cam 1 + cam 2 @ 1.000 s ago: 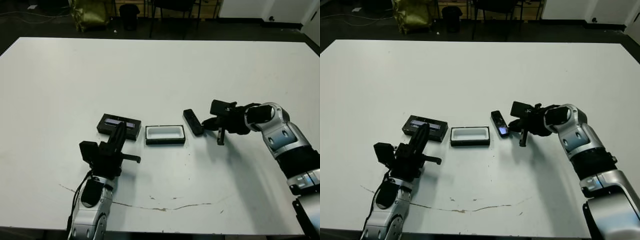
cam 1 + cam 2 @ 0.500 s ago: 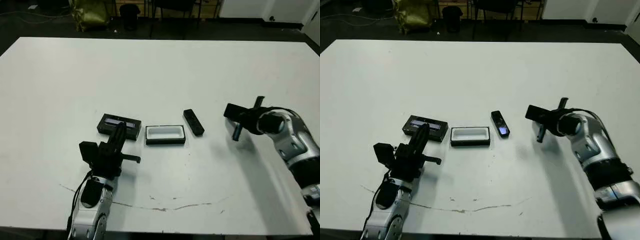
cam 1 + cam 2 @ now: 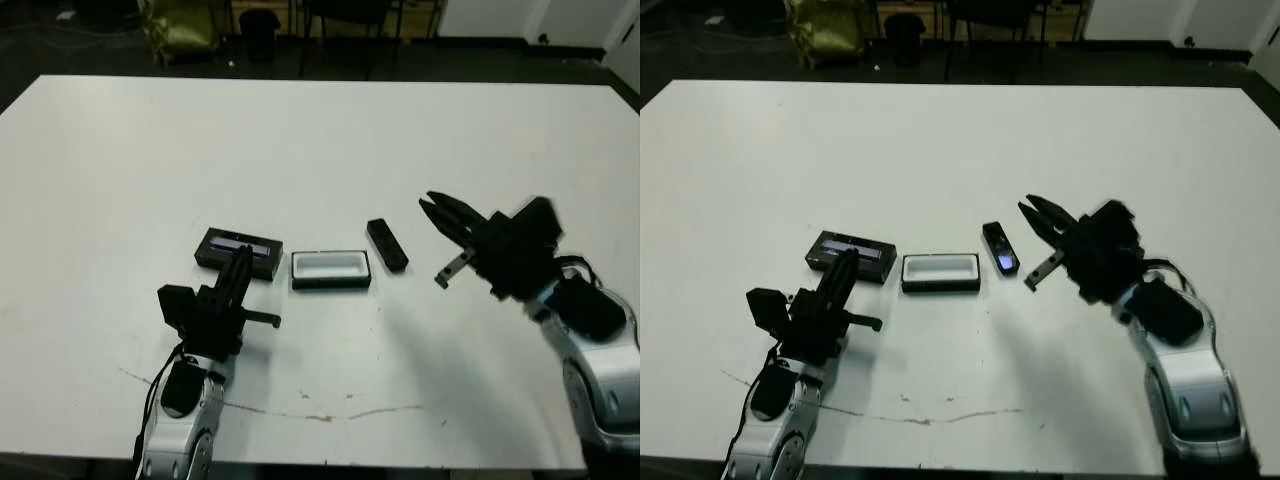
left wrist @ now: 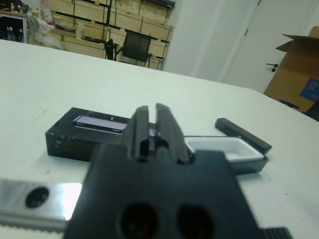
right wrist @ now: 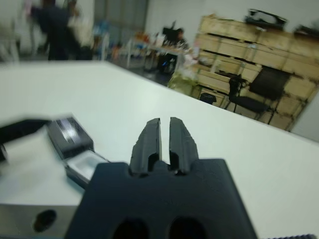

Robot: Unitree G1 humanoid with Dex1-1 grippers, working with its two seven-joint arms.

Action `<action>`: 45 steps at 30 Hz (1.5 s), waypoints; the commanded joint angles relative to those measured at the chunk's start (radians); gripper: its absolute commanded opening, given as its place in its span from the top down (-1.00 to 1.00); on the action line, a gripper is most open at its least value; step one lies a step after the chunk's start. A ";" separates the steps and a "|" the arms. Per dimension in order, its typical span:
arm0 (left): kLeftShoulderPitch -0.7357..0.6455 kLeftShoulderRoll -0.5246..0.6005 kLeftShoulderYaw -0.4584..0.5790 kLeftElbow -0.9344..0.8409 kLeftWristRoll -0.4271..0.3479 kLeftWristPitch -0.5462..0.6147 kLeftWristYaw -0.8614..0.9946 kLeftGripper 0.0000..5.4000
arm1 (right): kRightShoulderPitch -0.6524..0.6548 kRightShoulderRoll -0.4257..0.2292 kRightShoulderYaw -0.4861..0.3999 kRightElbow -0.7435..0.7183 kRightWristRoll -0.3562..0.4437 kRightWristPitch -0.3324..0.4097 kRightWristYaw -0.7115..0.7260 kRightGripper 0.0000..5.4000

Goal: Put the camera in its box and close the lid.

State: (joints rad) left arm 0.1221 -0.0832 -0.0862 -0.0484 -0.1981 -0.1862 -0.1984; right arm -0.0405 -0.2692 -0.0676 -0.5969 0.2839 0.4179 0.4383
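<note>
My left gripper [image 3: 243, 262] waits nearest, jaws narrow, empty. Beyond it on the desk [image 3: 320, 140]: lid [image 3: 238, 251], box [image 3: 331, 269], then camera [image 3: 386, 244]. My right gripper [image 3: 437, 210], jaws closed, may knock the camera aside.

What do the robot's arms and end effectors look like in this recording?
Both arms have glossy silver-grey shells with black joint sections. Each ends in a blocky black body carrying two slim black fingers. The left end effector has a black cable along its forearm and a small black box at its side. The right end effector sits on a bulkier black wrist, with a thin rod sticking out beside it.
</note>
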 commanded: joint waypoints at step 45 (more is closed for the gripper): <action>0.015 0.007 0.000 0.008 0.014 0.019 0.013 1.00 | -0.087 0.214 0.184 0.357 -0.283 0.068 -0.319 -0.99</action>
State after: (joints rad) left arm 0.1234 -0.0831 -0.0896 -0.0455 -0.1848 -0.1868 -0.1884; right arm -0.1189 -0.0566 0.1269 -0.2641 -0.0013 0.4826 0.1313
